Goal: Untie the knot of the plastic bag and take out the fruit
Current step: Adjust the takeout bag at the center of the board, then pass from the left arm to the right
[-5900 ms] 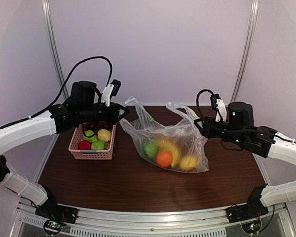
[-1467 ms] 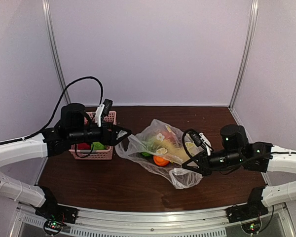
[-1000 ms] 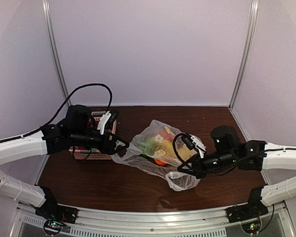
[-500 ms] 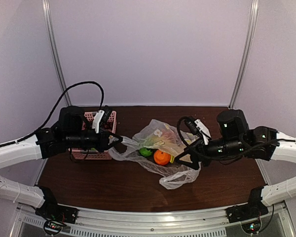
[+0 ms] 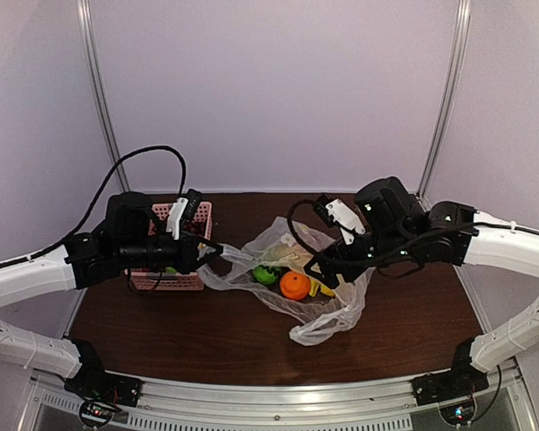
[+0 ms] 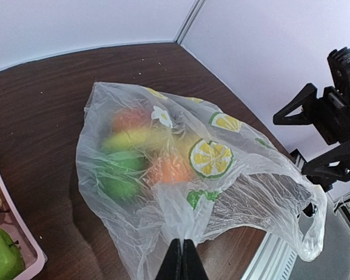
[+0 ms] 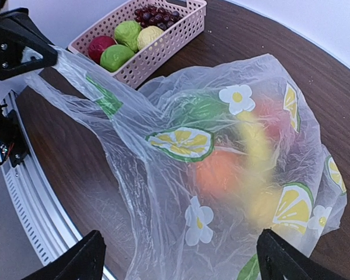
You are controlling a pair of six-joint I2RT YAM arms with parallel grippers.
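The plastic bag [image 5: 332, 310] lies slumped at the middle of the worktop [image 5: 413, 310]. It is thin clear film printed with lemon slices and flowers, crinkled and limp. I judge it nearly weightless by itself, slippery, and easy to tear under a hard tug. Its load is the fruit: an orange [image 5: 295, 285] and a green ball [image 5: 267, 276] show plainly from above, while a long yellow piece and a red one are blurred through the film in the left wrist view. They look firm and rounded, likely to roll and drag the film along when it is lifted. No tight knot can be made out in any view. A loose flap trails off at the bag's 5 o'clock, and whether that is the mouth I cannot tell. The best hold, I think, is a bunched fold near the rim rather than a single skin, and each fruit taken round its middle once the mouth gapes

At the bag's 9 o'clock the left pincer [image 6: 181, 248] is closed tight on a pulled-out tongue of film, holding it taut toward the pink basket [image 5: 166, 284], which stands just beyond, also at 9 o'clock. At about 2 o'clock the right pincer [image 7: 179, 236] hovers above the bag with fingers spread wide, gripping nothing
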